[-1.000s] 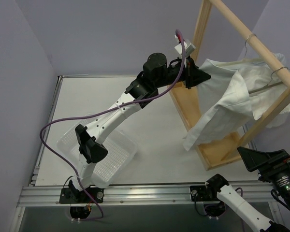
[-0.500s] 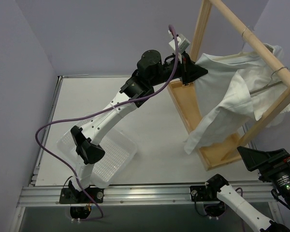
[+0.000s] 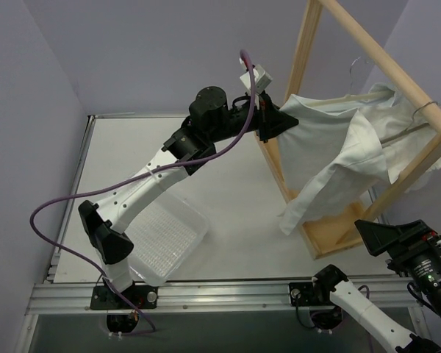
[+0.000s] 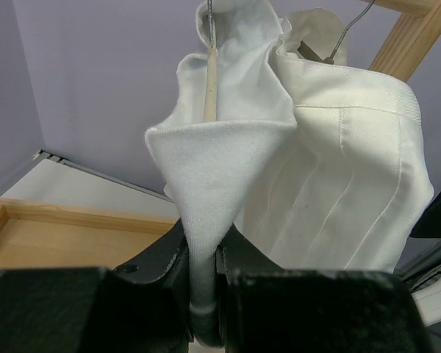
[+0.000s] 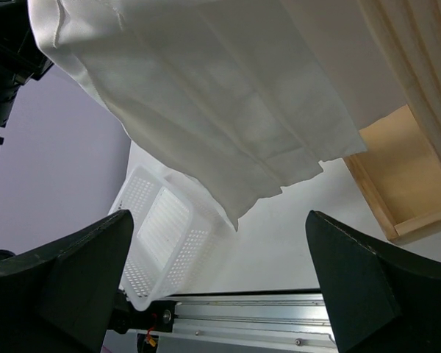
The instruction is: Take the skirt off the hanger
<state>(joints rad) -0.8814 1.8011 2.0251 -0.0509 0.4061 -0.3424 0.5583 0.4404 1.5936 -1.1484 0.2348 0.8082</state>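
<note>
the left pincer [image 3: 287, 120] is clamped on a corner of the white skirt [image 3: 338, 147], which hangs on the hanger [image 4: 211, 81] unhooked from the wooden rack [image 3: 375, 54]; the right pincer [image 3: 382, 237] stands wide apart below.

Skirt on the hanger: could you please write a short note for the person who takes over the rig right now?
Left gripper: shut on a corner of the white skirt, which is stretched out to the left of the wooden rack.
Right gripper: open, holds nothing, low below the skirt.
Hanger: unhooked from the rack, with the skirt still on it.
Basket: on the table, left of the rack.
Done: the skirt is gripped.
Left: pull the skirt off the hanger.
</note>
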